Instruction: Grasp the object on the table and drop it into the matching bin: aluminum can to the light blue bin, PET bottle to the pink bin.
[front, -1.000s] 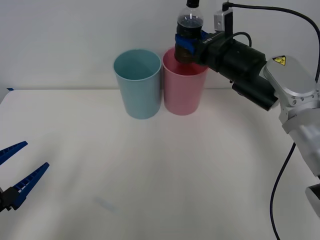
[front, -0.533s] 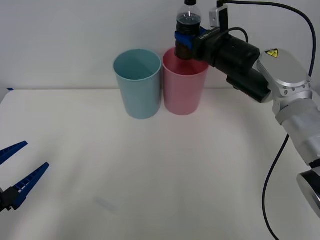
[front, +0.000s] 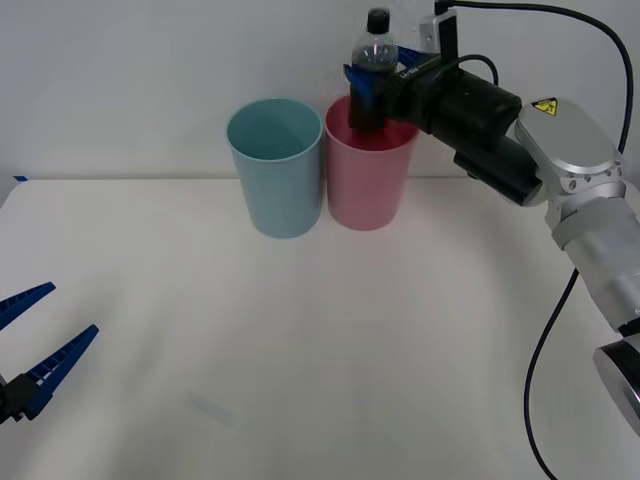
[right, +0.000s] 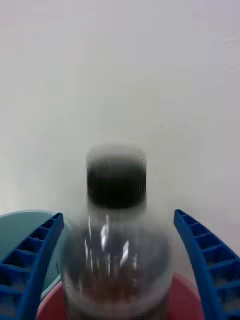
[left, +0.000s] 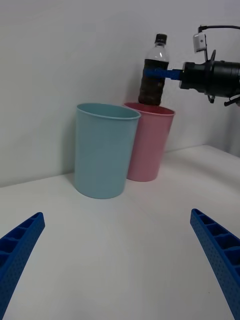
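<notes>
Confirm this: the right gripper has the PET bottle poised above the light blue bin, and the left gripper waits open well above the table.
Wrong bin. The front view shows the right gripper with the PET bottle above the pink bin, not the light blue bin beside it. The rest stands: the left gripper waits open well above the table.
</notes>
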